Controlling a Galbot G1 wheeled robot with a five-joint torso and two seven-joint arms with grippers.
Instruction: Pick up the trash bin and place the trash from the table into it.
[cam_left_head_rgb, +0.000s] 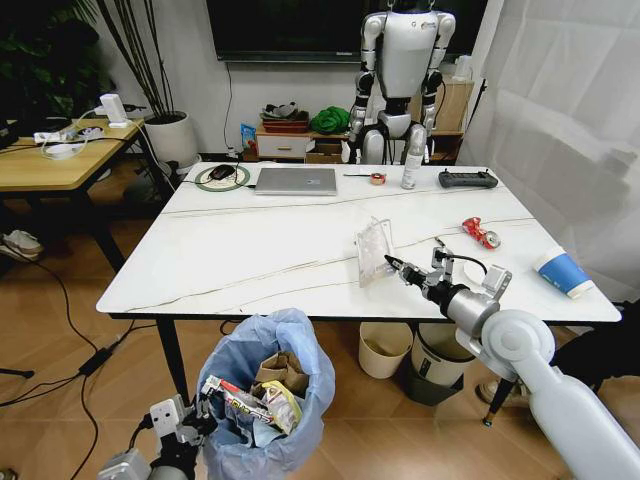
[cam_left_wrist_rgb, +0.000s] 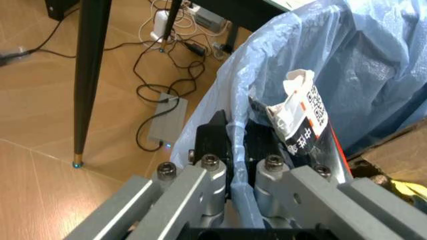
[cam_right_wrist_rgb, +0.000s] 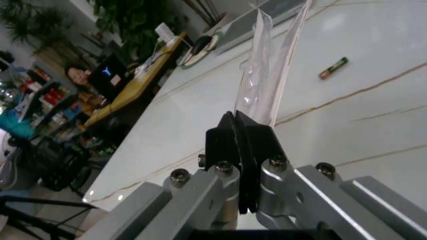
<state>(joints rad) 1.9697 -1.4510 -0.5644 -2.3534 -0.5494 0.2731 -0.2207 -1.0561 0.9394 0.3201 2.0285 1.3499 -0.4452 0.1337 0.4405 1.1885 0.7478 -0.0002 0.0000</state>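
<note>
The trash bin (cam_left_head_rgb: 262, 352), lined with a puffy light-blue bag (cam_left_wrist_rgb: 347, 60), hangs in front of the table's near edge. My left gripper (cam_left_head_rgb: 206, 412) (cam_left_wrist_rgb: 237, 134) is shut on its rim. Inside lie brown cardboard (cam_left_head_rgb: 283, 371) and colourful wrappers (cam_left_head_rgb: 252, 403). My right gripper (cam_left_head_rgb: 393, 264) (cam_right_wrist_rgb: 239, 124) is shut on the edge of a flat clear packet (cam_left_head_rgb: 374, 250) (cam_right_wrist_rgb: 268, 70), which stands tilted up from the white marble-look table (cam_left_head_rgb: 250, 250). A crushed red can (cam_left_head_rgb: 481, 232) and a blue paper cup (cam_left_head_rgb: 565, 273) lie on the table's right side.
At the table's far edge are a silver laptop (cam_left_head_rgb: 294, 180), a spray bottle (cam_left_head_rgb: 411, 160), a tape roll (cam_left_head_rgb: 377, 178) and a black power strip (cam_left_head_rgb: 467, 179). A cream bin (cam_left_head_rgb: 385, 348) and a grey bin (cam_left_head_rgb: 437, 362) stand under the table. A wooden desk (cam_left_head_rgb: 50, 168) is at left.
</note>
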